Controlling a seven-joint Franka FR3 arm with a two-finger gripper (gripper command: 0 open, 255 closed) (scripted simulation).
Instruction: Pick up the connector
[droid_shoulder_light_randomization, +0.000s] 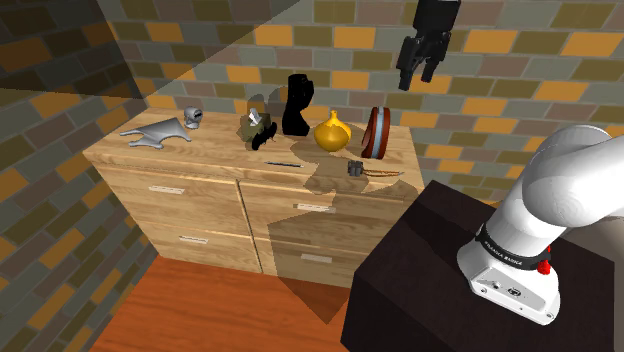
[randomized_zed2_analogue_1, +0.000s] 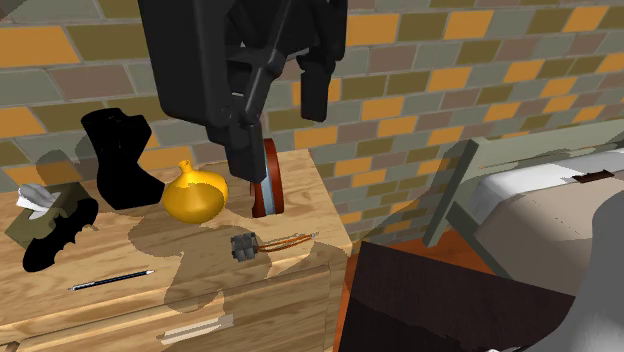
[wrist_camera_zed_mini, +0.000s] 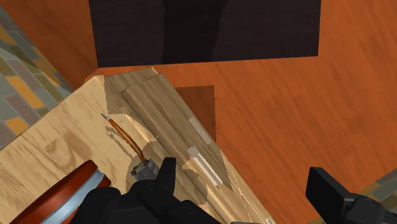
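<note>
Gripper in the shoulder view's upper right: high above the dresser, jaws spread wide, nothing between them. Probably kept wide and high ahead of any descent, ready for a straight drop.

Connector right of centre in that frame, near the top's front edge. Small and grey, with thin orange wires trailing toward the frame's right. Apart from the red disc just above it in the frame, and from the yellow onion to the upper left. Probably room enough, then, for both fingers around the body.

Second exterior view: gripper looming large at upper centre, jaws plainly apart. Connector below, at lower centre, in shadow, wires running right. Clearer here than from the shoulder: the gap between connector and disc. Also a pencil at lower left, well out of the way.

Wrist view: connector just beside one fingertip, not between the two. Seemingly off to one side of the gripper, then, and not made clear from either outside view. Likely a sideways shift needed before closing. Past the dresser's edge, drawers and orange floor. Height above the top judged best from the shoulder view.
</note>
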